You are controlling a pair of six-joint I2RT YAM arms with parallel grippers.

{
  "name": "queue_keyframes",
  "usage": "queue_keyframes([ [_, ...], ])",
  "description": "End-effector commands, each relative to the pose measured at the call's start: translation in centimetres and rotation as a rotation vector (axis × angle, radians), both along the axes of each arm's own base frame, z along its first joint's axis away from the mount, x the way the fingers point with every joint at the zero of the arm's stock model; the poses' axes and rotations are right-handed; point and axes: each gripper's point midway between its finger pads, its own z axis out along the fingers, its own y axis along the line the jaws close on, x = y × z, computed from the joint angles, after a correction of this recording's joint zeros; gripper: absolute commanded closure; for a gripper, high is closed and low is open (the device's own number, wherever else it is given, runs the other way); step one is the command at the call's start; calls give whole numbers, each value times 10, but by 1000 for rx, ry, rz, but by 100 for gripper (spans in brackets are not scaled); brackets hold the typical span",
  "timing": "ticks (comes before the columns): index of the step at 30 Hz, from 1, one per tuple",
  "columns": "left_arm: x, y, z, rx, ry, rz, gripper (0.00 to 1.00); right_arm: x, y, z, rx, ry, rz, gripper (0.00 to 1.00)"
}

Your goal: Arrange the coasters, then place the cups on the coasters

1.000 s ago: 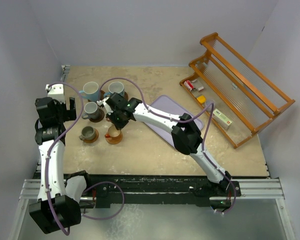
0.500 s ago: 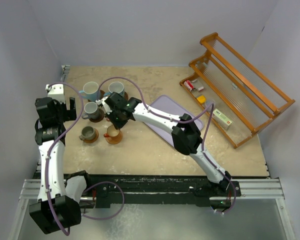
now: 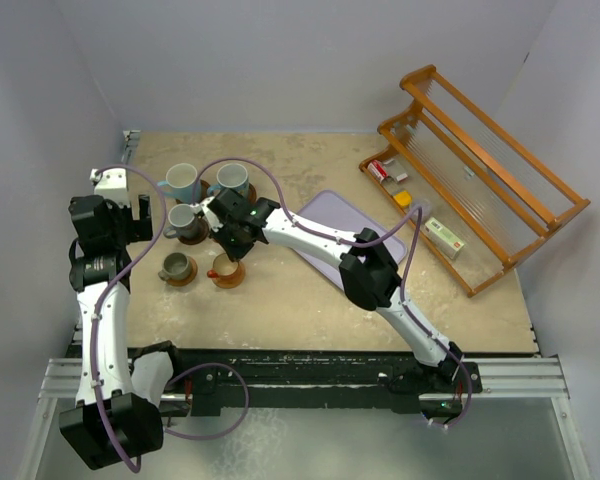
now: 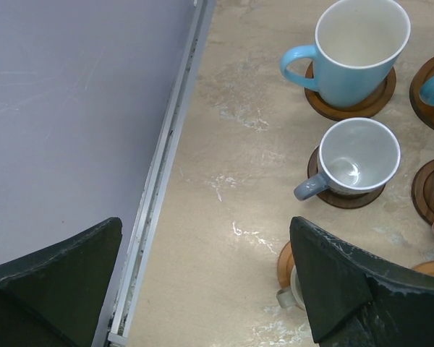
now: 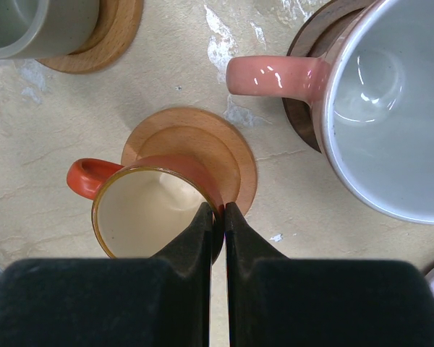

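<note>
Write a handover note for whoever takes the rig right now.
Left gripper: open, empty, by the left wall.
Right gripper: fingers shut on the orange cup's rim, above its coaster; seated or not, cannot tell.
Done: two light blue cups, grey-blue cup, pink cup and grey-olive cup sit on coasters.
Left: seat the orange cup, release.
</note>
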Motion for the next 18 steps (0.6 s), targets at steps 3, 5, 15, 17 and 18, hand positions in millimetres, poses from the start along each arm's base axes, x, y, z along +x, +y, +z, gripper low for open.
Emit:
queue_keyframes([
  [3, 4, 0, 14, 4, -66, -2, 5, 4, 7, 22, 31, -46, 3, 100],
  [5, 3, 0, 15, 6, -69, -2, 5, 4, 7, 23, 30, -48, 4, 100],
  [15, 3, 0, 15, 7, -71, -7, 5, 4, 6, 33, 36, -64, 9, 85],
  [17, 2, 0, 16, 7, -72, -7, 5, 3, 6, 38, 45, -65, 13, 80],
  [18, 2, -1, 16, 8, -73, -8, 5, 3, 7, 41, 51, -67, 15, 78],
])
